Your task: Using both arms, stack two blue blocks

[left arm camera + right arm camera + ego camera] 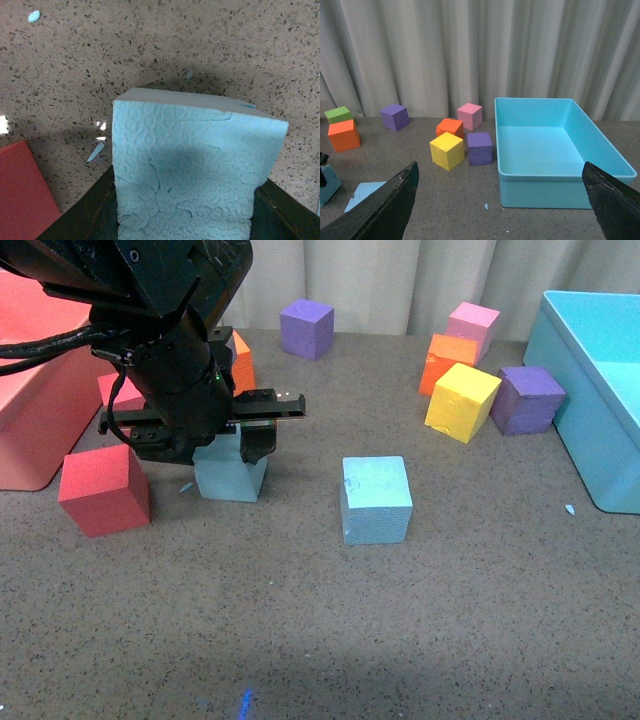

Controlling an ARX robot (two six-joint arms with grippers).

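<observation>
My left gripper (215, 452) is shut on one blue block (230, 477) at the left of the table; whether the block rests on the surface or hangs just above it, I cannot tell. In the left wrist view that blue block (190, 170) fills the space between the black fingers (82, 215). The other blue block (375, 498) stands alone mid-table, to the right of the held one, and its top face (367, 192) shows in the right wrist view. My right gripper (500, 210) is open, holds nothing, and is outside the front view.
A red cube (103, 490) sits close to the left of the held block, beside a red bin (30, 410). Yellow (462, 400), purple (528, 398), orange (447, 360) and pink (473, 328) cubes cluster at back right beside the turquoise bin (600, 440). Another purple cube (306, 327) sits at the back.
</observation>
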